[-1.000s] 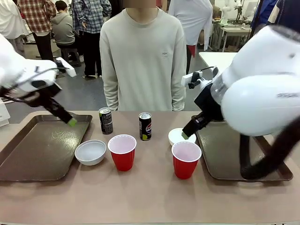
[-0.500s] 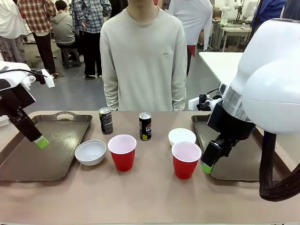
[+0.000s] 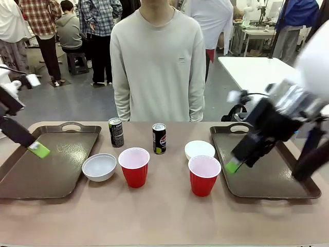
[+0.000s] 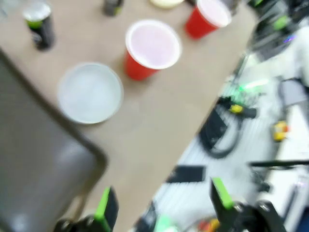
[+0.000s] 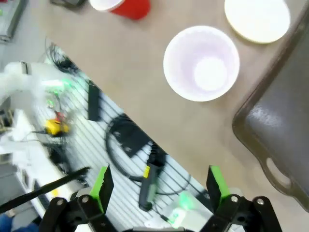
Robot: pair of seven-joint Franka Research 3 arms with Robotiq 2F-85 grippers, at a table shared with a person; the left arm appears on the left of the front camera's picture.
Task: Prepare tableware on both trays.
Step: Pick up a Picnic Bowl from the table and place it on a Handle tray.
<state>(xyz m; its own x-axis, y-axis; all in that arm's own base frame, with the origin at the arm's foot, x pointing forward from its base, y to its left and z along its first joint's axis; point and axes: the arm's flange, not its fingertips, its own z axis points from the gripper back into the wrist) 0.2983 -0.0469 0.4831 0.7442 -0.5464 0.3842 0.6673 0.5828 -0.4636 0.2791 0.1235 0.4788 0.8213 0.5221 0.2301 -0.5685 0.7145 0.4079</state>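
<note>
Left gripper [image 4: 161,198] and right gripper [image 5: 158,181] gape wide, empty; the light, crushable right red cup [image 3: 204,175] likely wants a gentle mid-wall pinch

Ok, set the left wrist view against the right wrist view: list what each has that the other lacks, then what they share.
The left wrist view adds the left tray, the left bowl beside it, the green-topped can and a second can at the top edge. The right wrist view adds the right tray with its handle cutout. Shared: the left cup, the right cup, the right bowl and the tan table. Each looks past its own open gripper, the left gripper or the right gripper.
</note>
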